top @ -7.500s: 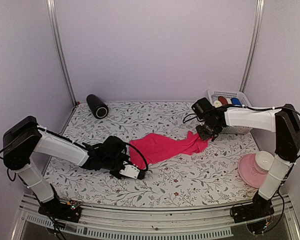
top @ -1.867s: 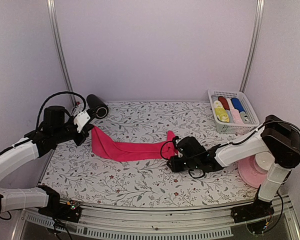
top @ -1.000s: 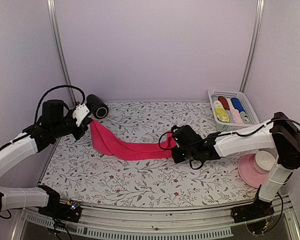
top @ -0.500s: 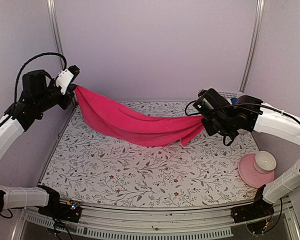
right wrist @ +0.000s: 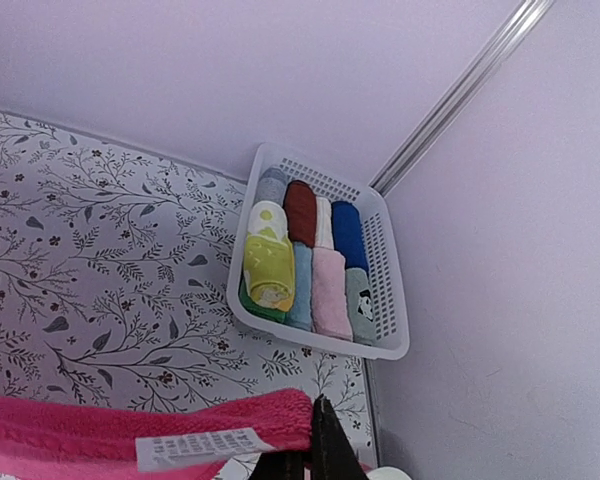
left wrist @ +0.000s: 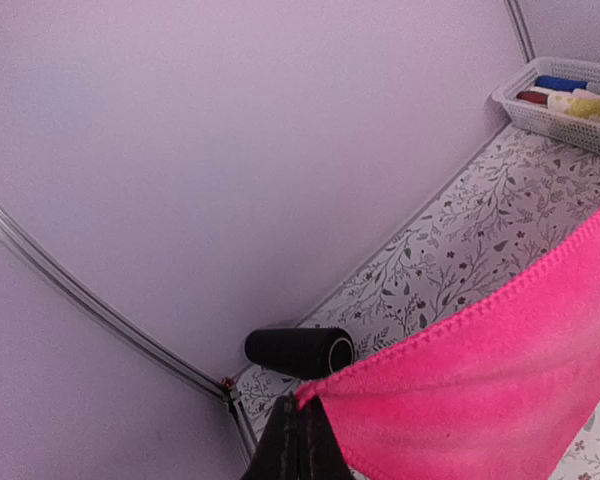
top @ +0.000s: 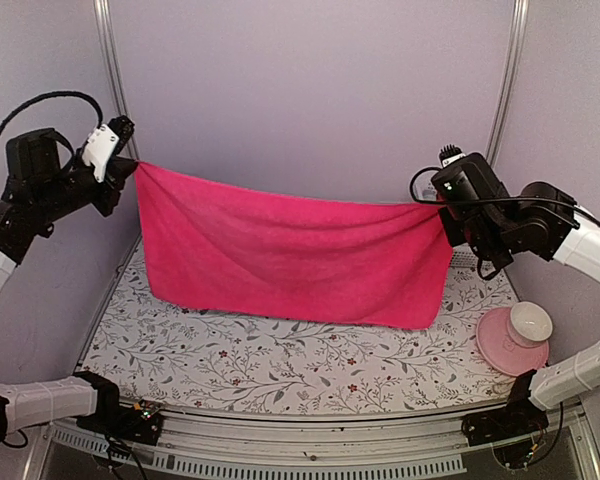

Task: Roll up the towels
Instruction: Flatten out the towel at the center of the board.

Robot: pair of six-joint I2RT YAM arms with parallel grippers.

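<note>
A hot pink towel (top: 290,255) hangs spread flat in the air between my two arms, its lower edge just above the table. My left gripper (top: 133,164) is shut on its upper left corner, and the left wrist view shows that corner pinched at the gripper's (left wrist: 302,405) tips, with the towel (left wrist: 480,380) stretching away to the right. My right gripper (top: 442,204) is shut on the upper right corner. In the right wrist view the towel's (right wrist: 130,425) edge and white label (right wrist: 195,447) lie beside the shut gripper (right wrist: 318,408). Several rolled towels (right wrist: 265,255) fill a basket.
The white basket (right wrist: 321,338) stands at the back right corner by the wall. A black cylinder (left wrist: 298,352) lies at the back left corner, hidden behind the towel in the top view. A pink plate (top: 500,350) with a white bowl (top: 531,320) sits at the front right.
Both arms have risen and pulled apart. The towel, sagging as a loose band half a second ago, is now stretched taut along its top edge and hangs open as a flat sheet.
</note>
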